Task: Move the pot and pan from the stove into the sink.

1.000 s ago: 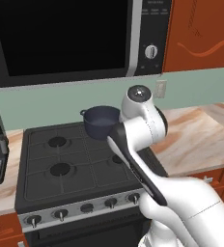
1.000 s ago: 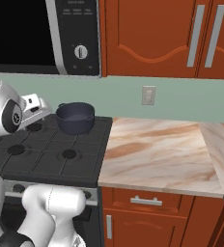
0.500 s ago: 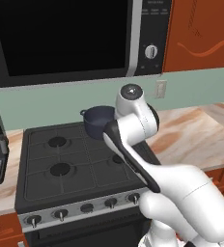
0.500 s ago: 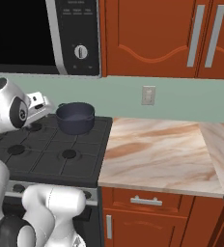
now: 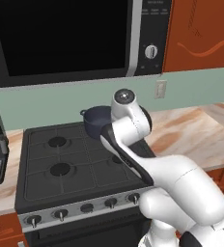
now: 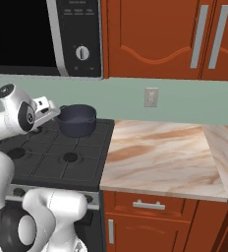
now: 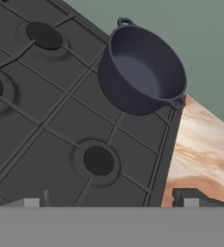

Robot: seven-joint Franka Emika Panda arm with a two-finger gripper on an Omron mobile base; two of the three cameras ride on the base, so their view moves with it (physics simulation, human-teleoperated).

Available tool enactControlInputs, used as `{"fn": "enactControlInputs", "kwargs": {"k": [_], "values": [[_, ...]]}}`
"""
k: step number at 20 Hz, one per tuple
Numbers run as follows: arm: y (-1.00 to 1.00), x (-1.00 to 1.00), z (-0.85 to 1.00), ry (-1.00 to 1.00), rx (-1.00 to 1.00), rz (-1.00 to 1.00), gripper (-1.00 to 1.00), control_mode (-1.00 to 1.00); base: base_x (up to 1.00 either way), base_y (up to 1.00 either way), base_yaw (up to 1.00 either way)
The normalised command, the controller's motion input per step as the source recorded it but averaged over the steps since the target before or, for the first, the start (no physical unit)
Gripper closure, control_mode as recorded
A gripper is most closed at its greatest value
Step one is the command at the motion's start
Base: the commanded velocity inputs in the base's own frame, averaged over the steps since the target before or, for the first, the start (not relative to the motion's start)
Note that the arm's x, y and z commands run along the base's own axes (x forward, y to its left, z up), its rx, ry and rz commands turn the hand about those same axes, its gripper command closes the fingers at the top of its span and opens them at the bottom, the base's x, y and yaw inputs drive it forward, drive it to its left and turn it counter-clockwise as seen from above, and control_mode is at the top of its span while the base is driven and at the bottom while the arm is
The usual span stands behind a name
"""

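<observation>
The pot [image 7: 142,70] sits on the back right burner of the stove [image 5: 61,164], right by the edge where the marbled counter [image 6: 160,157] starts. Deep dark blue-grey thing w/ tall straight walls, empty inside afaict. I'd guess it's rigid and fairly heavy for a two-finger hand, prob smooth-walled so slippery too. It's wider than the burner, so no way to span the whole body imo. Best bet: pinch the rim wall, one finger inside and one outside, or go for one of the two little loop handles [image 7: 125,21] on opposite sides. Gripping at one side means it'll want to tilt once lifted, so a firm hold is needed.

Arm-wise: it's reaching forward over the stove, elbow bent, wrist up near the pot. The gripper [image 6: 51,112] hangs just beside the pot in the right base view, not touching it. Hand cam looks down at an angle across the grates toward the pot. Jaws are spread wide w/ nothing between them.
</observation>
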Motion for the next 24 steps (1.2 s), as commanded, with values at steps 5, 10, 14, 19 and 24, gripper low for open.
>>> {"fn": "enactControlInputs", "kwargs": {"k": [5,10,14,19,24], "values": [[0.00,0.42,-0.11,0.00,0.00,0.00,-1.00,-1.00,0.00,0.00,0.00],[0.00,0.43,-0.13,0.00,0.00,0.00,-1.00,-1.00,0.00,0.00,0.00],[0.00,0.41,-0.16,0.01,0.00,0.01,-1.00,-1.00,0.00,0.00,0.00],[0.00,0.39,-0.17,0.00,-0.01,0.01,-1.00,-1.00,0.00,0.00,0.00],[0.00,0.40,-0.18,0.00,0.00,0.01,-1.00,-1.00,0.00,0.00,0.00]]}}
